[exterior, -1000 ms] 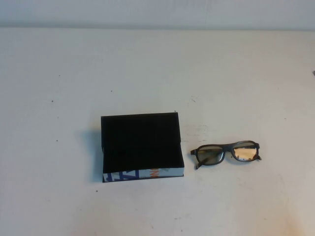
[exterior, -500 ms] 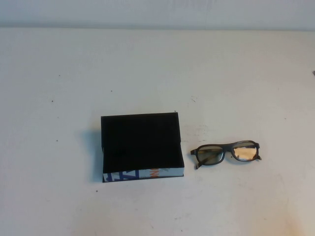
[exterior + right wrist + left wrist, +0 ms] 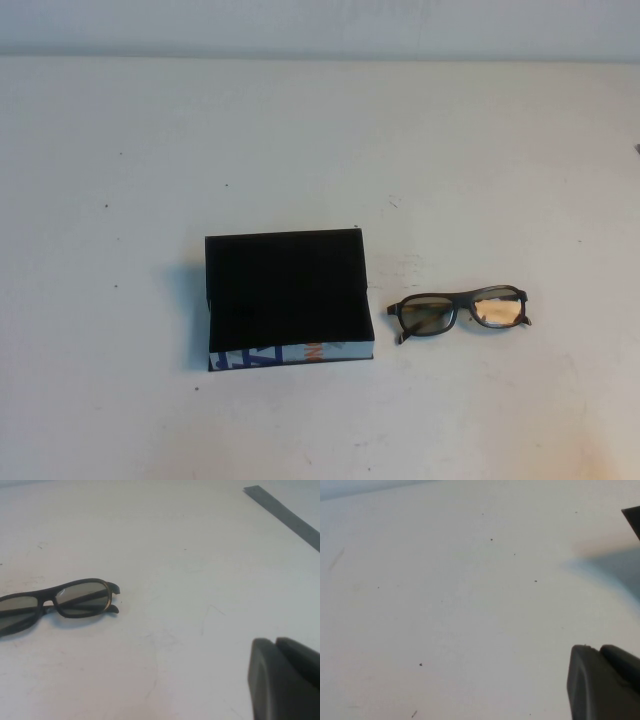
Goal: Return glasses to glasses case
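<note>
The glasses case lies open on the white table left of centre, black lining up, its white printed strip on the near side. The dark-rimmed glasses lie on the table just right of the case, apart from it, lenses facing the near side. They also show in the right wrist view. My right gripper is shut and empty above bare table, well away from the glasses. My left gripper is shut and empty above bare table. A black corner of the case shows at the edge of the left wrist view. Neither arm shows in the high view.
The white table bears small dark specks and faint scuff marks. Its far edge meets a pale wall. A grey strip lies slantwise on the table in the right wrist view.
</note>
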Robot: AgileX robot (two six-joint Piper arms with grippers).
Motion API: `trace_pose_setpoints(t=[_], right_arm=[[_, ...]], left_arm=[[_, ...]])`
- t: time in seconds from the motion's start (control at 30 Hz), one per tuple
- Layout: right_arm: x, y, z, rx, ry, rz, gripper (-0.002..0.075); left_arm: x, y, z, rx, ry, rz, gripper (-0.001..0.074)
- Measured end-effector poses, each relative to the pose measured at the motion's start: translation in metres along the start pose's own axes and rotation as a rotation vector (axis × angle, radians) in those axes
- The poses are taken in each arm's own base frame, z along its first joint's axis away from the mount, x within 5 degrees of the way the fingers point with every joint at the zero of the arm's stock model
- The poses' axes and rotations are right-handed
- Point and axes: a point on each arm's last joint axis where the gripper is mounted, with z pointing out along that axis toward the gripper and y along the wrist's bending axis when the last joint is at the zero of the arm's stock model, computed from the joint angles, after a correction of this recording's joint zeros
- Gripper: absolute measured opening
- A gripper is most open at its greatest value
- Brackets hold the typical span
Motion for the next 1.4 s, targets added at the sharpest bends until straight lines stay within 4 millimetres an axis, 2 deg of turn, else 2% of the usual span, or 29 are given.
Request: trace_pose_setpoints(t=[0.23,0.47,0.8,0.9,0.97,1.13,1.27,1.4], right_arm=[[-0.010,0.001,-0.001,-0.009,-0.111,-0.026,-0.0012],[-0.029,0.003,-0.005,-0.079,-0.316,0.258,-0.0012],[-0.031,0.003,-0.006,-0.122,-0.337,0.513,-0.0011],[-0.035,0.008,-0.008,-0.171,-0.279,0.603,-0.0012],[-0.049,0.016,-0.013,-0.210,-0.214,0.602,-0.0011],[-0.085,0.041,-0.013,-0.285,0.113,0.431,-0.0012],[-0.100,0.053,0.004,-0.326,0.433,0.233,-0.0011],[-0.109,0.055,0.027,-0.352,0.652,0.096,-0.0011]], left_arm=[[0.000,0.000,0.000,0.000,0.000,0.000,-0.0001],[0.000,0.000,0.000,0.000,0.000,0.000,-0.0001],[0.000,0.000,0.000,0.000,0.000,0.000,-0.0001],[0.000,0.000,0.000,0.000,0.000,0.000,-0.0001],[0.000,0.000,0.000,0.000,0.000,0.000,-0.0001],[0.000,0.000,0.000,0.000,0.000,0.000,-0.0001],[0.000,0.000,0.000,0.000,0.000,0.000,-0.0001],[0.000,0.000,0.000,0.000,0.000,0.000,-0.0001]])
